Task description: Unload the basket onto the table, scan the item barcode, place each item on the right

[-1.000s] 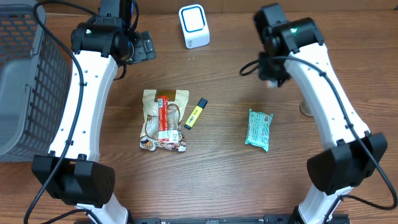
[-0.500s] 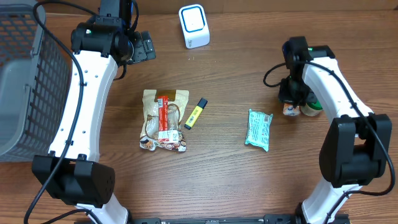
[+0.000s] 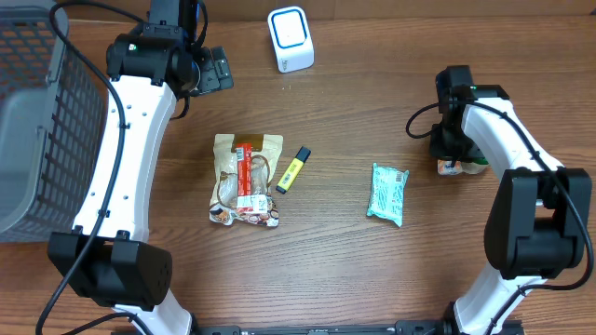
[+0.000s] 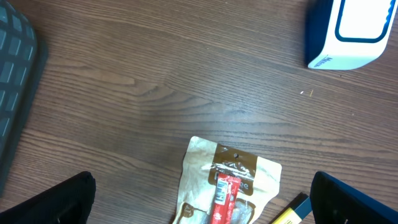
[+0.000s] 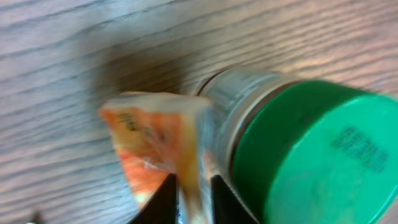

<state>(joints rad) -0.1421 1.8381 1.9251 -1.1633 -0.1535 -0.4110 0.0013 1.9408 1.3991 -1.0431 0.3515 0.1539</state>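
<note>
The right gripper (image 5: 194,200) points down at the right side of the table (image 3: 335,270). We see its two dark fingertips (image 5: 165,198) set narrowly apart, with the thin edge of an orange and white packet (image 5: 152,140) standing between them; we cannot tell whether they press on it or only flank it. Touching the packet on its right stands a green-capped bottle (image 5: 311,165), upright, with small print on the cap. From overhead the pair sits half hidden under the right arm, well apart from the scanner (image 3: 291,39), a white and blue box near the table's far edge. The left gripper (image 3: 216,70) hangs above the far left of the table with its fingers (image 4: 56,199) spread as wide as they go and nothing between them. Its camera looks down on bare wood, the scanner at upper right, and the top of a tan snack bag (image 3: 245,179). Just beside that bag on its right lies a yellow marker (image 3: 291,169), tilted. A teal wrapper (image 3: 387,194) lies between the marker and the right gripper. A grey basket (image 3: 37,130) fills the left edge.
</note>
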